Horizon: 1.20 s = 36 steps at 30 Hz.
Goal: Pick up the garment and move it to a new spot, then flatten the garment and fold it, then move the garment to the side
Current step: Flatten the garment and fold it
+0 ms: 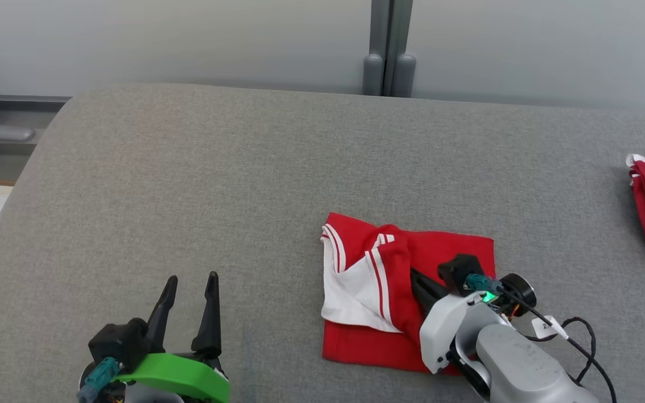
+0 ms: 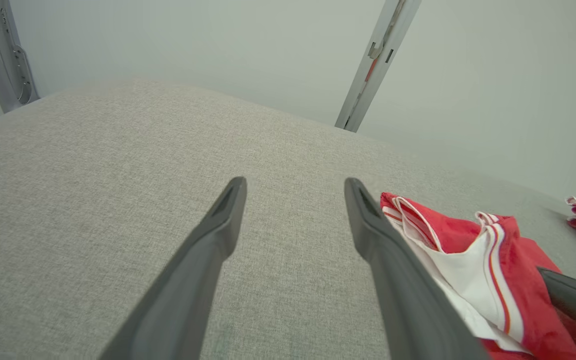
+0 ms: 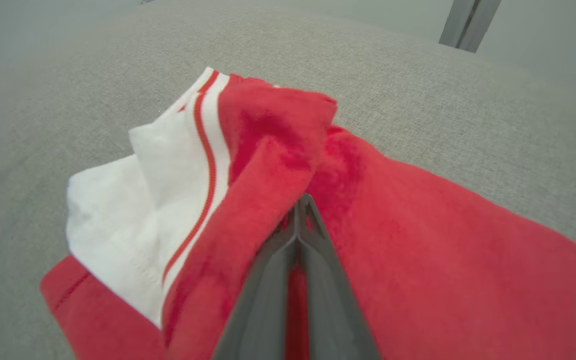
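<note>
On garment (image 3: 418,240), right pincer (image 3: 302,205), fingertips (image 3: 314,222) together.

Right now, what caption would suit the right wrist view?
The right gripper shut on a fold of the red-and-white garment, on a grey fabric surface.

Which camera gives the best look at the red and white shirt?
The head view: nearly the whole shirt shows. The right wrist view crops it, right claw pinching a fold; the left wrist view catches one side.
</note>
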Tool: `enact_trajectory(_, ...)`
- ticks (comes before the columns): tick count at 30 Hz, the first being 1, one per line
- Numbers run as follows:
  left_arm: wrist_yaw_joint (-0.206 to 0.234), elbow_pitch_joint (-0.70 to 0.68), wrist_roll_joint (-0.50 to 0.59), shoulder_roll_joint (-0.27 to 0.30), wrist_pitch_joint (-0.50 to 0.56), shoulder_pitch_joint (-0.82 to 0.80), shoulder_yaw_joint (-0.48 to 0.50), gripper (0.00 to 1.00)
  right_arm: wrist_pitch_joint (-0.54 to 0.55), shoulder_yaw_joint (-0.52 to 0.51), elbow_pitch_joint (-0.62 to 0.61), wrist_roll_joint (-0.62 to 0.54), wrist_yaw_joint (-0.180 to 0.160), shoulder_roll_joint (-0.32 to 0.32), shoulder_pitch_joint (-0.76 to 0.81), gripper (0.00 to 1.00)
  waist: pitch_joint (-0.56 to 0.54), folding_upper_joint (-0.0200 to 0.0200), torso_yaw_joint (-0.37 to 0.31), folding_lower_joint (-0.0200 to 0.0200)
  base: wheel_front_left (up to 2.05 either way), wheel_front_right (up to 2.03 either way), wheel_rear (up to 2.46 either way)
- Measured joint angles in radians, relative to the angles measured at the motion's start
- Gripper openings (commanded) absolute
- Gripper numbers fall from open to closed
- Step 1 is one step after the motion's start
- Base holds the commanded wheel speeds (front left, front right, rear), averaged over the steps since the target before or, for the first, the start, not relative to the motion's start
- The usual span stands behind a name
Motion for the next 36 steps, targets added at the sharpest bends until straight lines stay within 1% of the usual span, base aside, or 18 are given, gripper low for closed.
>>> enact_trajectory(5,0.001,0.000,0.000,0.002,0.000,0.003,0.004,1.00,0.000,0.099,-0.057,0.040,0.000,0.000,0.001,0.00,-0.005,0.0000,0.025,0.0000,0.00,0.00,0.00)
enact_trajectory(9,0.005,-0.002,0.000,0.002,0.000,0.010,0.007,1.00,0.000,0.225,-0.090,0.071,0.000,0.001,0.032,0.00,-0.011,0.0000,0.024,0.0000,0.00,0.00,0.00)
enact_trajectory(13,0.006,-0.006,0.000,-0.001,0.000,0.012,0.007,1.00,0.002,0.322,-0.099,0.104,0.000,0.001,0.041,0.00,-0.009,0.0000,0.014,0.0000,0.00,0.00,0.00)
enact_trajectory(16,0.007,-0.006,0.000,-0.002,0.000,0.012,0.009,1.00,0.002,0.354,-0.096,0.120,0.000,0.001,0.040,0.00,-0.006,0.0000,0.001,0.0000,0.00,0.00,0.00)
enact_trajectory(20,0.007,-0.007,0.001,-0.007,0.000,0.012,0.019,1.00,0.001,0.329,-0.113,0.139,0.000,0.001,0.022,0.00,-0.005,0.0000,-0.019,0.0000,0.00,0.00,0.00)
enact_trajectory(21,0.006,-0.008,0.003,-0.008,0.000,0.012,0.020,1.00,0.001,0.304,-0.127,0.139,0.000,0.001,0.014,0.06,-0.005,0.0000,-0.026,0.0000,0.00,0.00,0.00)
enact_trajectory(22,0.004,-0.008,0.008,-0.010,0.000,0.012,0.023,1.00,0.000,0.268,-0.147,0.137,0.000,0.001,0.005,0.22,-0.006,0.0000,-0.034,0.0000,0.00,0.00,0.00)
enact_trajectory(23,0.000,-0.009,0.011,-0.011,0.000,0.012,0.026,1.00,0.000,0.230,-0.167,0.132,0.000,0.001,0.002,0.30,-0.008,0.0000,-0.042,0.0000,0.00,0.00,0.00)
enact_trajectory(24,-0.001,-0.009,0.012,-0.013,0.000,0.012,0.028,1.00,0.000,0.196,-0.182,0.124,0.000,0.001,0.002,0.47,-0.010,0.0000,-0.049,0.0000,0.00,0.00,0.00)
enact_trajectory(25,-0.003,-0.010,0.019,-0.016,0.000,0.011,0.030,1.00,0.000,0.154,-0.199,0.110,0.000,0.001,0.004,0.86,-0.012,0.0000,-0.057,0.0000,0.00,0.00,0.00)
enact_trajectory(26,-0.007,-0.010,0.022,-0.019,0.000,0.011,0.033,1.00,0.000,0.108,-0.219,0.093,0.000,0.001,0.011,1.00,-0.015,0.0000,-0.066,0.0000,0.00,0.00,0.00)
enact_trajectory(33,-0.018,0.004,0.056,-0.045,0.000,0.012,0.075,1.00,0.000,-0.206,-0.331,-0.015,0.000,0.000,0.120,1.00,-0.044,0.0000,-0.125,0.0000,0.00,0.00,0.00)
enact_trajectory(36,-0.027,0.015,0.081,-0.053,-0.002,0.021,0.094,1.00,0.000,-0.302,-0.375,-0.053,0.000,0.000,0.175,1.00,-0.056,0.0000,-0.150,0.0000,0.00,0.00,0.00)
